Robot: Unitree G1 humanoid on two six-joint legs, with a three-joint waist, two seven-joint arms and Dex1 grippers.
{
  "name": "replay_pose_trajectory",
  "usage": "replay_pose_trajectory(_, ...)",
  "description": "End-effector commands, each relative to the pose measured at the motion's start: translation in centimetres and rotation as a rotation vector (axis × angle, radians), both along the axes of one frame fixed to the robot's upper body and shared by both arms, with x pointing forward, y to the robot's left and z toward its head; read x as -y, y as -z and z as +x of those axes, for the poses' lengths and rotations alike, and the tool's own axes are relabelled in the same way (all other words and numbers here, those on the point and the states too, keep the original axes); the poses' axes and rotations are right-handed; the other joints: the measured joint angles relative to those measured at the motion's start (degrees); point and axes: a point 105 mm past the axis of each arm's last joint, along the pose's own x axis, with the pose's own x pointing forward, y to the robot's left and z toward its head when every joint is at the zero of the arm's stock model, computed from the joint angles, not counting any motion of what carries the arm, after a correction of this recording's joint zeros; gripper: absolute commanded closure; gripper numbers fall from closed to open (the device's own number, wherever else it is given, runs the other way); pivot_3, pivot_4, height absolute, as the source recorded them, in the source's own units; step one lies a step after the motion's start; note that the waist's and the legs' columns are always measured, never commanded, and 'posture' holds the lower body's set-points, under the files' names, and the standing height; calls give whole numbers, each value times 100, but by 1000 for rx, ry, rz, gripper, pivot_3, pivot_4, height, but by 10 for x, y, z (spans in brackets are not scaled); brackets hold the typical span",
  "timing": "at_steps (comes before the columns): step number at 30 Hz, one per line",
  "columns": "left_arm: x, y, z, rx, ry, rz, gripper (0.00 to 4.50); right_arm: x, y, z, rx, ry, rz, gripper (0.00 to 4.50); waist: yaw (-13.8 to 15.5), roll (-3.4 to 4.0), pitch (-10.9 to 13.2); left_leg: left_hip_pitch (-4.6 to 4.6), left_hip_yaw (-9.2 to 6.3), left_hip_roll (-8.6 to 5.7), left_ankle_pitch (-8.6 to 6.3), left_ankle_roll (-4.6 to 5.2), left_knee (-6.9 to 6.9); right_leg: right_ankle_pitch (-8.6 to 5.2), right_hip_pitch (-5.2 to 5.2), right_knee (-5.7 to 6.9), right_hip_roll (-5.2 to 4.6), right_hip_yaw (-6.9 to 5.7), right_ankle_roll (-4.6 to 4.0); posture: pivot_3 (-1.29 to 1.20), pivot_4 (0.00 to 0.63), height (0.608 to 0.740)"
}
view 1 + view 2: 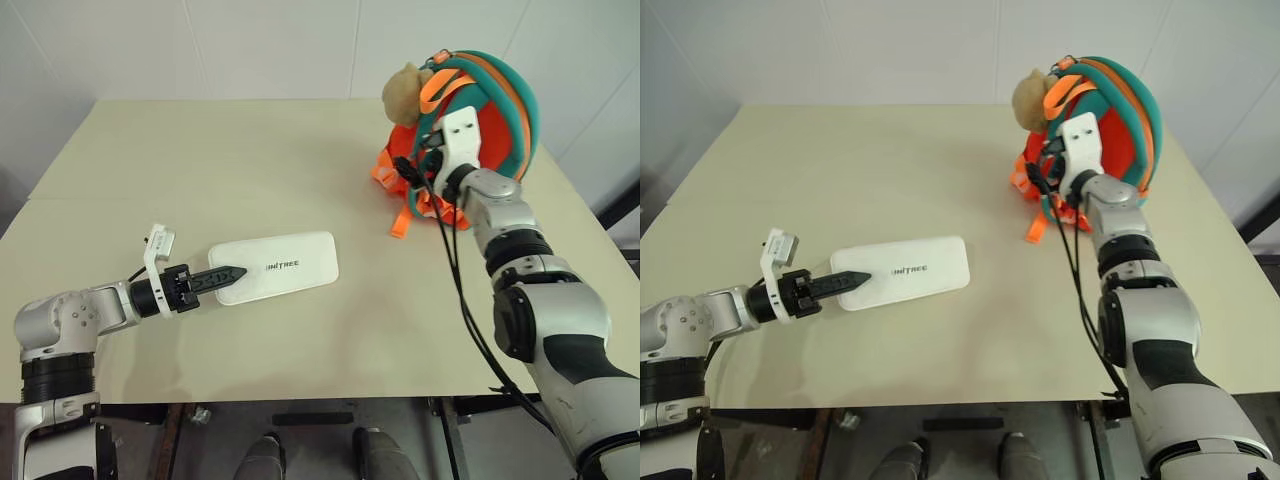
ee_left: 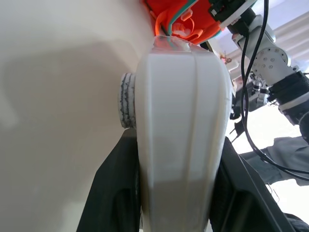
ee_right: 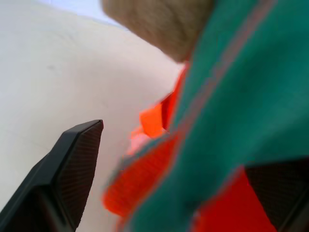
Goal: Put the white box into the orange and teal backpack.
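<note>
The white box [image 1: 285, 265] is held up off the table, left of centre, with dark lettering on top. My left gripper [image 1: 226, 275] is shut on its near-left end; in the left wrist view the box [image 2: 178, 145] sits clamped between the two black fingers [image 2: 113, 193]. The orange and teal backpack [image 1: 505, 100] stands at the far right of the table, a beige plush toy [image 1: 402, 92] on its left side. My right gripper [image 3: 174, 145] is open and pressed up against the backpack, with a teal strap [image 3: 231, 96] between its fingers [image 3: 72, 164].
The beige table [image 1: 200, 170] runs wide and bare between the box and the backpack. Orange webbing loops [image 1: 400, 215] trail from the backpack's base onto the table. Black cables [image 1: 455, 280] hang along my right arm. White walls stand behind the table.
</note>
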Motion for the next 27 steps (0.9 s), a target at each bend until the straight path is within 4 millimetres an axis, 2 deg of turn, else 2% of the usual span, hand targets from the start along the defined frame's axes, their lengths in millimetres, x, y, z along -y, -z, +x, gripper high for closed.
replay_pose_trajectory(1,-5,-16,-6,78,-31,-18,3182,-16,-21,-5,72,-98,40,571,-25,0,0,1,0,0,1,-1,0,0,0,2,0,0,0,0,150,740)
replay_pose_trajectory(4,-9,-17,-5,93,-63,-21,3182,-31,-22,-9,85,-183,9,1553,-42,0,0,5,1,0,5,-1,0,0,1,9,0,0,0,0,150,740)
replay_pose_trajectory(9,-14,-17,-5,106,-97,-26,3182,-54,-48,-31,202,-452,136,3301,-112,0,0,12,0,0,15,-4,1,0,1,32,1,0,0,0,150,740)
replay_pose_trajectory(11,-15,-16,-5,106,-106,-26,3182,-58,-52,-39,219,-535,153,3999,-140,0,0,14,0,0,17,-5,3,0,1,41,1,1,0,0,150,740)
replay_pose_trajectory(13,-20,-13,-3,107,-133,-17,3182,-63,-52,-48,223,-634,144,4456,-168,0,0,19,0,-1,18,-6,4,0,3,45,1,1,0,0,150,740)
replay_pose_trajectory(19,-41,-13,1,122,-213,1,3182,-66,-58,-83,167,-966,161,4456,-183,0,0,25,0,6,21,-9,3,0,-2,65,9,5,-1,0,150,740)
replay_pose_trajectory(22,-50,-14,1,136,-243,15,3182,-64,-63,-103,153,-1054,143,4456,-156,0,0,25,-2,6,21,-9,5,-1,-2,64,9,5,-1,0,150,740)
replay_pose_trajectory(27,-64,-4,-18,103,-222,63,3182,-64,-71,-169,82,-1245,101,4456,-131,1,0,12,-6,4,20,-9,0,-3,-14,57,3,4,-5,0,150,740)
